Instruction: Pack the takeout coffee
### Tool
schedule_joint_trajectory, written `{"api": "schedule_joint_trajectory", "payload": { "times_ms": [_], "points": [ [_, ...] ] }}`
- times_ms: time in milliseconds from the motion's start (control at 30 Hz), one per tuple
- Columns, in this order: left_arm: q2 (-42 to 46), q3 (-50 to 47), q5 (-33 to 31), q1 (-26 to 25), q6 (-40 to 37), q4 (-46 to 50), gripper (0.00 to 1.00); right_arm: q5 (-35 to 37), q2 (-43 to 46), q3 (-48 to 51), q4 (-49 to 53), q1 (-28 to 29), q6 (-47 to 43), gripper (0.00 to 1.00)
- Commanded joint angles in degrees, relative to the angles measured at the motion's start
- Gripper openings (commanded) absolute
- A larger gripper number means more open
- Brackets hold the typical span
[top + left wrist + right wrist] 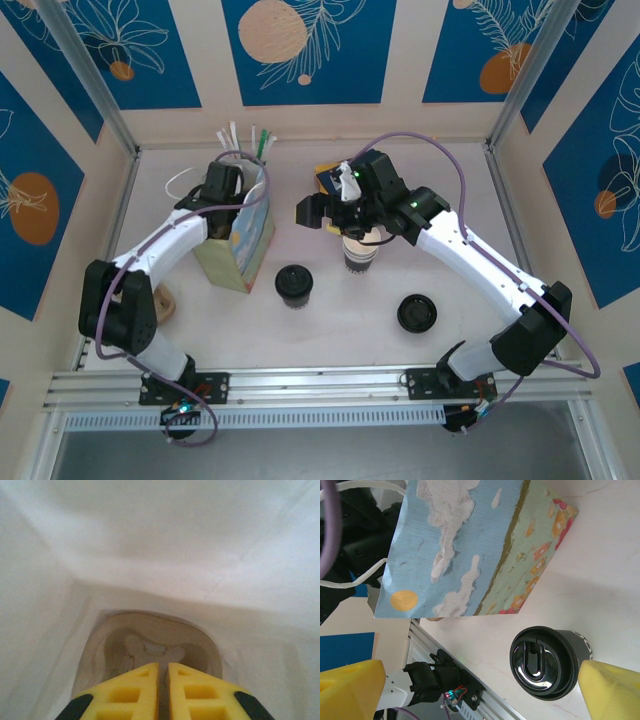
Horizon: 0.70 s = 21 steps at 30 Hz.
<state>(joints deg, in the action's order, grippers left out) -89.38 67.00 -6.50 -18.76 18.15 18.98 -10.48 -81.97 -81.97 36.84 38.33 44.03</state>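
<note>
Left wrist view: the left fingers point(135, 690) are all but closed, a thin slit between them and nothing in it, down inside the white-walled paper bag point(75, 555). In the right wrist view the right fingers point(350, 685) stand wide apart and empty, the takeout coffee point(545, 662) upright on the desk point(600, 580) beyond them, beside the bag's painted side. Seen from above, the coffee stands just right of the bag, near-left of the striped cup point(358, 252), the loose lid point(416, 313) farther right.
</note>
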Motion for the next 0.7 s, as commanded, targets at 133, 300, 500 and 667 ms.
{"api": "schedule_joint_trajectory", "payload": {
  "times_ms": [133, 300, 500, 667],
  "points": [
    [4.64, 4.39, -0.74, 0.12, 0.65, 6.16, 0.20, -0.77, -0.73, -0.12, -0.28, 0.34, 0.62, 0.99],
    [5.51, 7.75, -1.57, 0.13, 0.48, 10.61, 0.21, -0.60, -0.39, 0.08, -0.29, 0.59, 0.62, 0.99],
    [6.94, 10.59, -2.11, 0.11, 0.39, 14.95, 0.26, -0.53, -0.05, 0.32, -0.37, 0.72, 0.60, 0.99],
    [8.51, 12.28, -1.19, 0.13, 0.47, 17.75, 0.26, -0.48, 0.11, 0.58, -0.45, 0.79, 0.62, 0.99]
  ]
}}
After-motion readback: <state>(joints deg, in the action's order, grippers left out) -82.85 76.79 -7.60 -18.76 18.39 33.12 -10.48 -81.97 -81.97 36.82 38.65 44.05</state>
